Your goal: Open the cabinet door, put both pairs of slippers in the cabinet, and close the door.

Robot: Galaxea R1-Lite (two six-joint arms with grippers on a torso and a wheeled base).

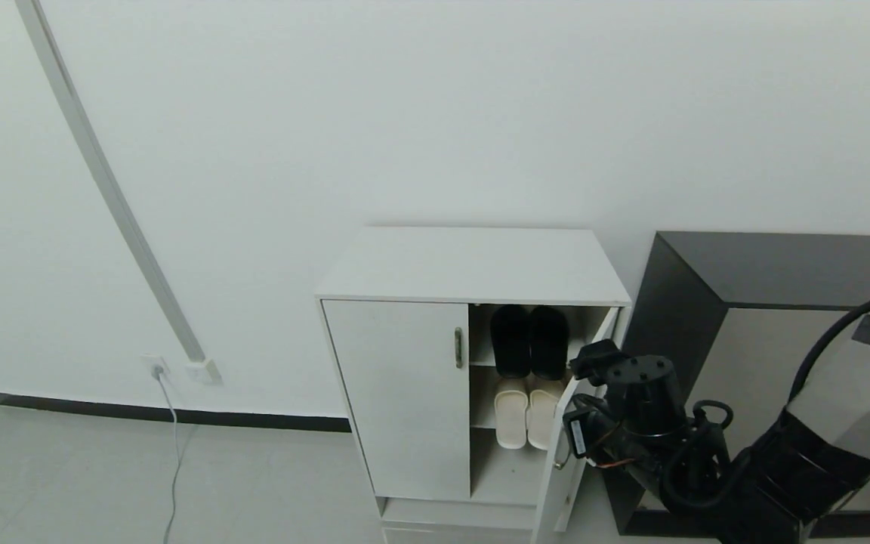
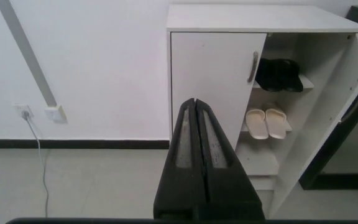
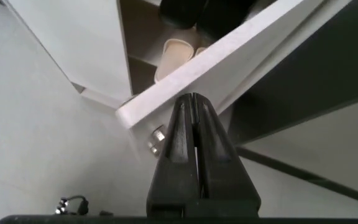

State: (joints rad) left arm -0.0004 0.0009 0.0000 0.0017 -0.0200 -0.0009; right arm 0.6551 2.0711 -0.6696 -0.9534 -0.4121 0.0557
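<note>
The white cabinet (image 1: 473,264) stands against the wall with its left door (image 1: 397,393) closed and its right door (image 1: 562,491) swung open. Black slippers (image 1: 529,340) lie on the top shelf and cream slippers (image 1: 526,412) on the shelf below. My right gripper (image 1: 592,361) is shut and holds nothing. It sits against the outer side of the open door, its tip at the door edge (image 3: 241,56) above the metal handle (image 3: 156,138). My left gripper (image 2: 195,102) is shut and holds nothing. It hangs well back from the cabinet, in front of the closed door (image 2: 213,74).
A dark cabinet (image 1: 782,264) stands close to the right of the open door. On the left wall, a socket (image 1: 155,368) has a cable trailing onto the grey floor (image 1: 103,476), with a slanted conduit (image 1: 103,181) above it.
</note>
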